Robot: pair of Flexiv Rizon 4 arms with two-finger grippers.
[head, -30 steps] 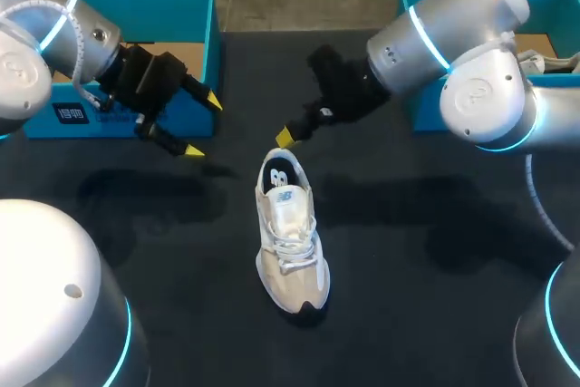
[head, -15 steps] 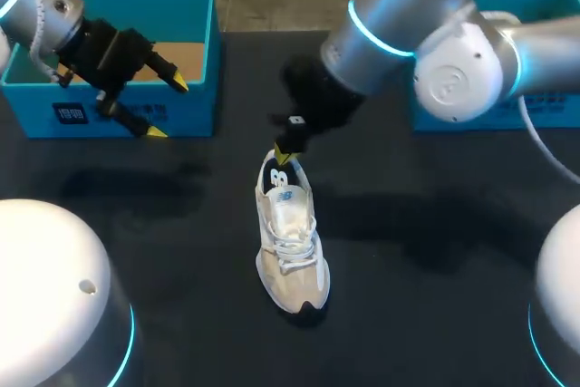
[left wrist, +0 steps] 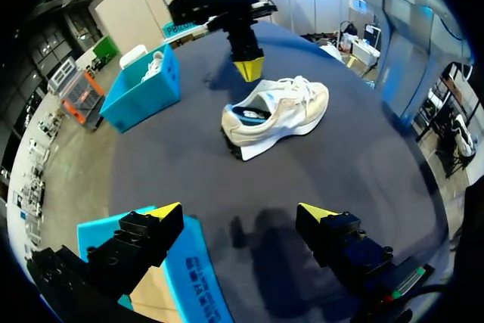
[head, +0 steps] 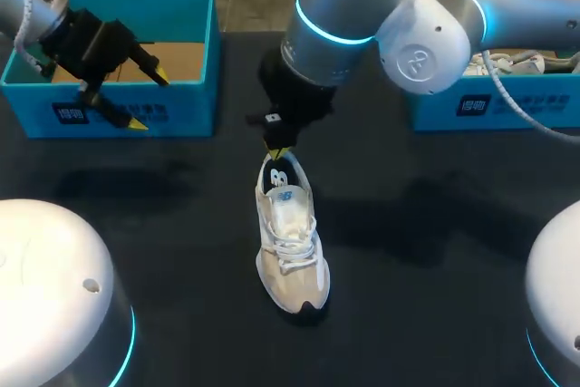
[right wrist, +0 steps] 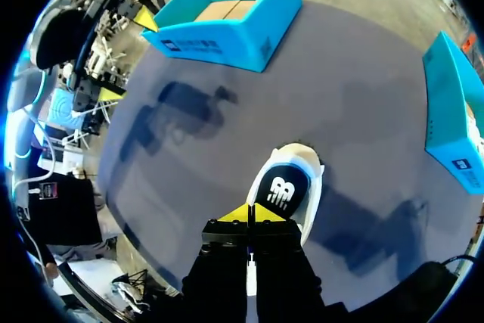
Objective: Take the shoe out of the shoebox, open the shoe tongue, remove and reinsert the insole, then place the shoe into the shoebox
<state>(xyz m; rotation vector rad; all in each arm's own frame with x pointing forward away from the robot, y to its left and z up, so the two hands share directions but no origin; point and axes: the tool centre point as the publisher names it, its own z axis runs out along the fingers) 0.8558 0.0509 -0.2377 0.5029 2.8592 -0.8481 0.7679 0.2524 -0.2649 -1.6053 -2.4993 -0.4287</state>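
Dark tabletop is occupied at its middle by the white shoe, whose heel opening is seen just under the pressed-together tips of the right gripper, while the left gripper is held spread wide over the blue shoebox, well apart from the shoe.

White lace-up sneaker on the black tabletop, frame centre.
Just above its heel in the frame: the right arm's yellow-tipped fingers.

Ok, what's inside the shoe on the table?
A dark insole shows in the heel opening of the shoe. Farther forward, the tongue and laces cover the inside.
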